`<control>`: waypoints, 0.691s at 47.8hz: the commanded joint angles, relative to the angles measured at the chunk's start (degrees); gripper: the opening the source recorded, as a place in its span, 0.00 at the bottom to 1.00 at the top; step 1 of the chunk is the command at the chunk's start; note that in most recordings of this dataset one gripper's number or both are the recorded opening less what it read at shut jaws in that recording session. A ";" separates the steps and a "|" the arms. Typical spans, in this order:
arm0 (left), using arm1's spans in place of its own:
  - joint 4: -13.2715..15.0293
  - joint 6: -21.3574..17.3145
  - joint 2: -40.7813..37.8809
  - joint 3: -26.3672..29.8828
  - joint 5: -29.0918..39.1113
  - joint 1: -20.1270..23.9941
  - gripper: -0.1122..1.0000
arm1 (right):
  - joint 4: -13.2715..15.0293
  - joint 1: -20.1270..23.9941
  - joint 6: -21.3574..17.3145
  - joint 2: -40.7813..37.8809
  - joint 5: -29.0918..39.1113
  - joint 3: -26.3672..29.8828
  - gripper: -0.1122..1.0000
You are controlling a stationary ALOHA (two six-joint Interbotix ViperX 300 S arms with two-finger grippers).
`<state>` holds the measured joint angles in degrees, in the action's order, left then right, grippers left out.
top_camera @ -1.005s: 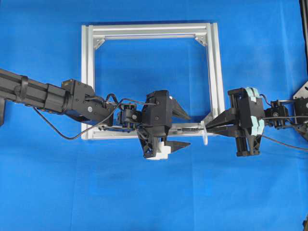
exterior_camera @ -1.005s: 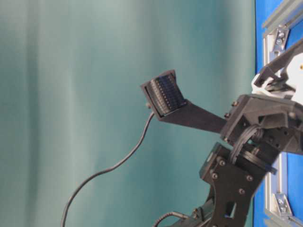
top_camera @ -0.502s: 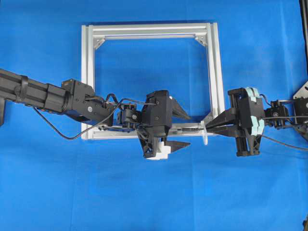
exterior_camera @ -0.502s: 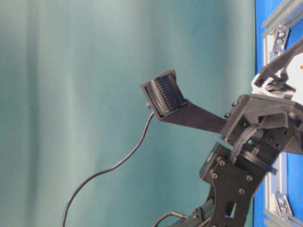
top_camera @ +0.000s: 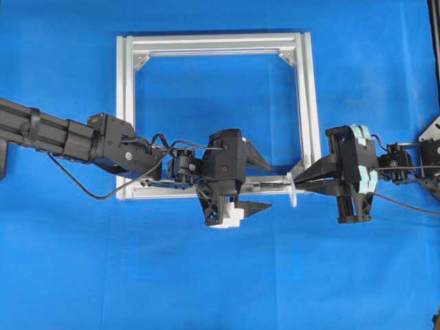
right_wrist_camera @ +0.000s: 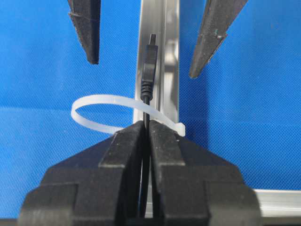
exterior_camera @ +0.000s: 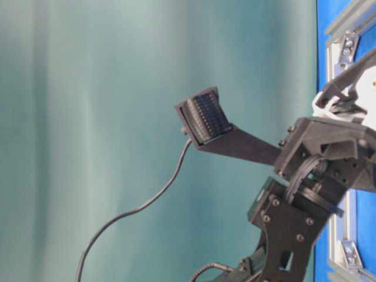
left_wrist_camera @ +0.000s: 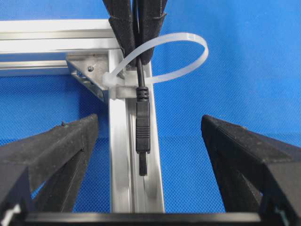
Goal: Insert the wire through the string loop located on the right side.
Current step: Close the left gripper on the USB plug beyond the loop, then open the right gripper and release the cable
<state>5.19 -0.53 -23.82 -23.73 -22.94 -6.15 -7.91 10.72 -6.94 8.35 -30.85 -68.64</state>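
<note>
A big blue desk (top_camera: pixel 220 275) fills the view from above. On it lies a square silver frame (top_camera: pixel 126 103) made of metal bars.

The left arm (top_camera: pixel 69 141) reaches in from the left side and lies across the frame's near bar. Its left gripper (top_camera: pixel 265 185) has its jaws spread wide, one on each side of that bar. They hold nothing.

The right gripper (top_camera: pixel 299 184) comes in from the right side. Its jaws are pressed together and pinch the wire (right_wrist_camera: pixel 146 120) just behind its plug.

The wire is thin and black. It goes from the right jaws through the string loop (left_wrist_camera: pixel 181 56) and ends in a small plug (left_wrist_camera: pixel 142 134) with a metal tip. The plug lies along the groove of the silver bar, past the loop. In the left wrist view it sits in the gap between the two spread left jaws and touches neither of them.

The string loop is whitish and see-through. It is tied at the frame's near right corner, beside a corner bracket (left_wrist_camera: pixel 87 75), and it bulges out to one side of the bar. The right jaws stop just at the loop.
</note>
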 commanded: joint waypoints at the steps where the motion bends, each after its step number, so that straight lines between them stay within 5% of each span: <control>1: -0.18 0.00 1.05 1.23 -0.18 0.00 0.86 | 0.00 -0.18 0.09 0.26 -0.44 0.79 0.09; 11: -0.18 -0.44 1.05 1.32 1.76 0.00 0.77 | 0.00 -0.09 0.09 0.26 -0.44 0.79 0.09; 23: -0.18 -0.53 1.05 1.67 2.72 0.00 0.17 | 0.09 -0.09 0.09 0.26 -0.44 0.79 0.09; 33: -0.18 -0.53 0.97 2.37 2.72 0.00 0.17 | 0.00 -0.09 0.09 0.26 -0.53 0.88 0.09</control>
<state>5.19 -0.97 -23.82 -23.20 -19.78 -6.06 -7.82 10.81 -6.94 8.35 -30.76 -68.64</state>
